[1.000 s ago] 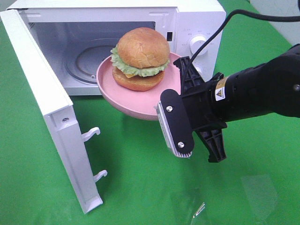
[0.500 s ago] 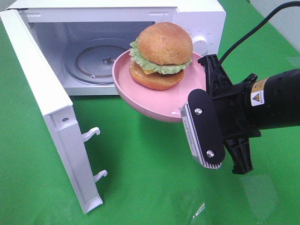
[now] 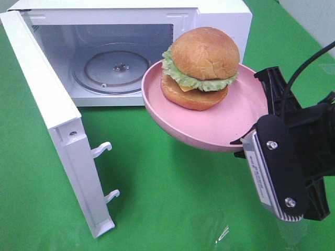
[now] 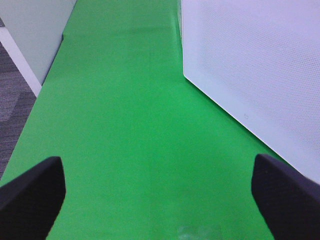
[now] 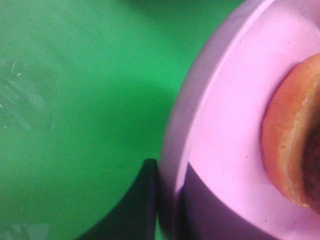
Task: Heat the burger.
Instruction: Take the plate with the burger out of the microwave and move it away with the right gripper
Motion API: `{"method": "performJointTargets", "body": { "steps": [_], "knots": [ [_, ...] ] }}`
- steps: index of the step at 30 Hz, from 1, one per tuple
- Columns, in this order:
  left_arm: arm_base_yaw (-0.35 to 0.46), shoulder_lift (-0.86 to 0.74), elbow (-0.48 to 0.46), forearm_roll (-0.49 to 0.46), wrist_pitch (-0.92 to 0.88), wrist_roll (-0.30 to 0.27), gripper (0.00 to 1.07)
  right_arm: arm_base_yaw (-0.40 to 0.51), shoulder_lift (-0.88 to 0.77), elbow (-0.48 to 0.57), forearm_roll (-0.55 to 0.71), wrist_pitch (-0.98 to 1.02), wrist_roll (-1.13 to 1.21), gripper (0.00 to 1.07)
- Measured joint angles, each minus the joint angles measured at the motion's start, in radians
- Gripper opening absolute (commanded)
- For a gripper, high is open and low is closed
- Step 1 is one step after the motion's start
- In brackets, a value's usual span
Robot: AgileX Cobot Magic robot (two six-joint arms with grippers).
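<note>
The burger [image 3: 202, 68], glossy golden buns over frilly lettuce and a cheese edge, rides a pink plate [image 3: 209, 125] held in mid-air before the open microwave [image 3: 125, 52]. We pinch the plate's rim in our right gripper [image 3: 256, 137], jaws nearly closed; our left gripper [image 4: 160, 187] gapes empty. We judge the unloading step underway: next, carry the plate level away from the microwave.
</note>
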Motion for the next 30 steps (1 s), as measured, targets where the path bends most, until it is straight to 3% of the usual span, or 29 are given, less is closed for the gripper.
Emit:
{"method": "performJointTargets", "body": {
  "steps": [11,30],
  "knots": [
    [0.0,0.0,0.0,0.0,0.0,0.0,0.93,0.0,-0.142,0.021,-0.121,0.142,0.103,0.0],
    [0.0,0.0,0.0,0.0,0.0,0.0,0.93,0.0,-0.325,0.022,-0.193,0.362,0.148,0.0]
  ]
}}
